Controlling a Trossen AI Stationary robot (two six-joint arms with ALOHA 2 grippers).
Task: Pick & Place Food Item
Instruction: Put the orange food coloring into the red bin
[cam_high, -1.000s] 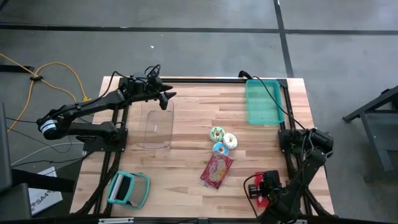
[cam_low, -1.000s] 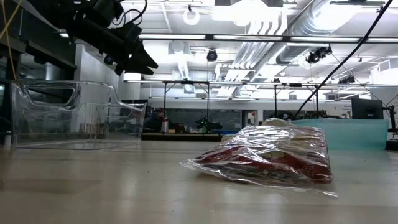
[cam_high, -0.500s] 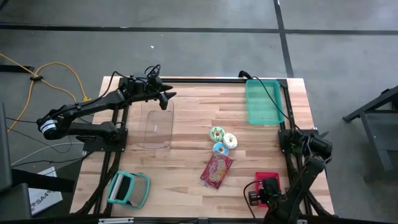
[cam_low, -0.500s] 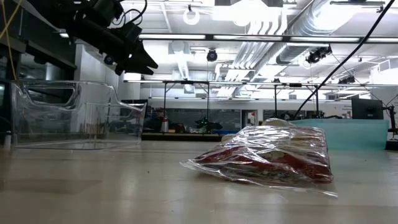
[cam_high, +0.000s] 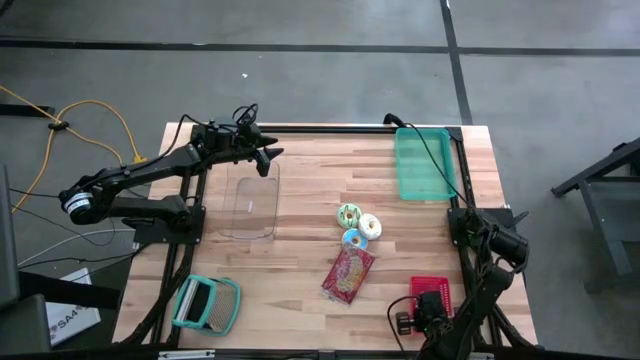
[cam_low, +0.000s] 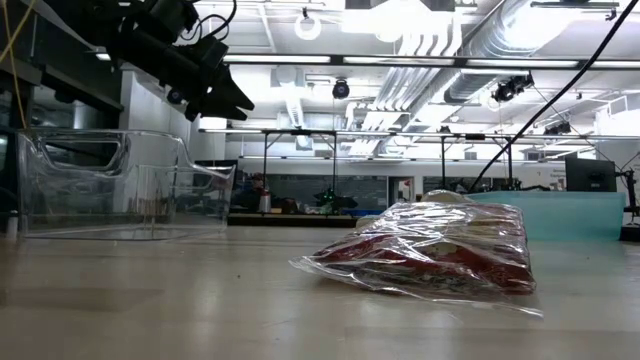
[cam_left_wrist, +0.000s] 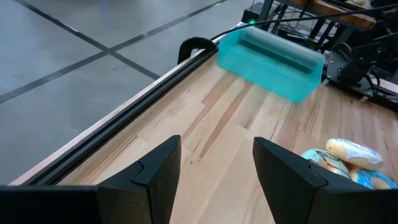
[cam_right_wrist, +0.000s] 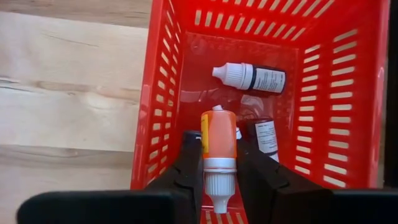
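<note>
My right gripper (cam_right_wrist: 219, 163) hangs at the table's near right corner, over a red slotted basket (cam_right_wrist: 158, 118), shut on a small orange bottle (cam_right_wrist: 217, 138) with a white cap. Three more small bottles (cam_right_wrist: 252, 77) lie on the basket's floor. A red snack bag (cam_high: 348, 273) lies flat on the table's middle, and three doughnuts (cam_high: 357, 225) sit just beyond it. My left gripper (cam_left_wrist: 214, 168) stands open and holds nothing, above the far end of a clear bin (cam_high: 250, 207). My right gripper pinches the orange bottle by its body and neck (cam_right_wrist: 217, 160) between its two fingers (cam_right_wrist: 189, 158). The fingers point steeply down and lie along the bottle. Its white cap (cam_right_wrist: 214, 186) points back toward the wrist. The bottle hangs over the inside of the basket.
A teal tray (cam_high: 422, 163) stands at the far right edge. A teal and white object (cam_high: 207, 303) lies at the near left corner. Bare wood lies between the clear bin and the doughnuts.
My right gripper has gone down and toward the table's near edge with the orange bottle still in its fingers, so that more of the red basket shows beyond it in the high view. The left arm has kept still.
</note>
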